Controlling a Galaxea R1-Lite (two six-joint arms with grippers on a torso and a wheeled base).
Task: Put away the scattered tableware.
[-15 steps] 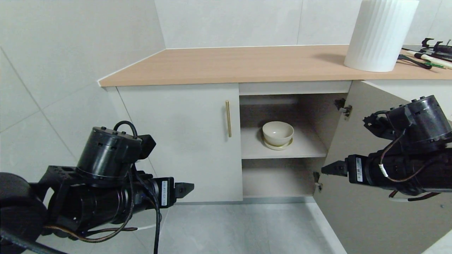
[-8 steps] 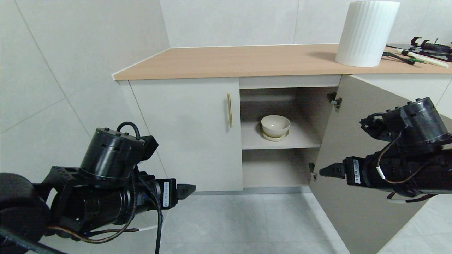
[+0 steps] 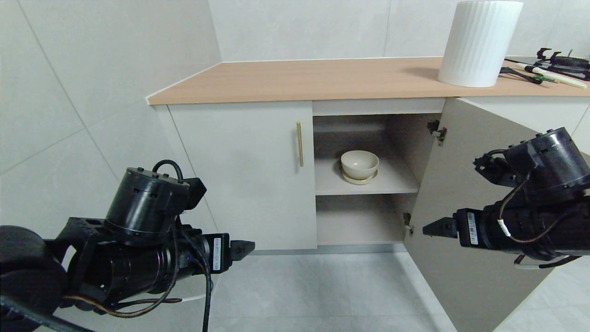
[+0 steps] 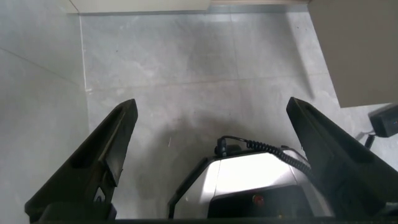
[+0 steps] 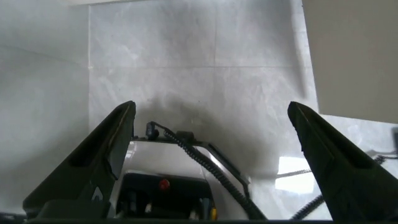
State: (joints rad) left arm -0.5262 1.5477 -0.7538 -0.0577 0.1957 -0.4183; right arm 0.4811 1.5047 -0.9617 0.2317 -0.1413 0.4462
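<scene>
The right gripper (image 3: 431, 227) had eased a bit away from the cabinet (image 3: 378, 107), off by its lower hinge. The whole view had pulled back too, but that was the camera, not the stuff. The bowl (image 3: 360, 164) sat on its saucer (image 3: 359, 179) on the cabinet's upper shelf, same as before. Both tools were spread wide and empty, the left gripper (image 3: 244, 248) low in front of the cabinet's closed door (image 3: 239, 175). I'd guess only the open door (image 3: 461, 193) was left to shut.

Bright even light; cupboard (image 3: 396, 138) int. dimmer; soft shadow L of white cylinder (image 3: 479, 44); floor (image 5: 186, 81) glare.
</scene>
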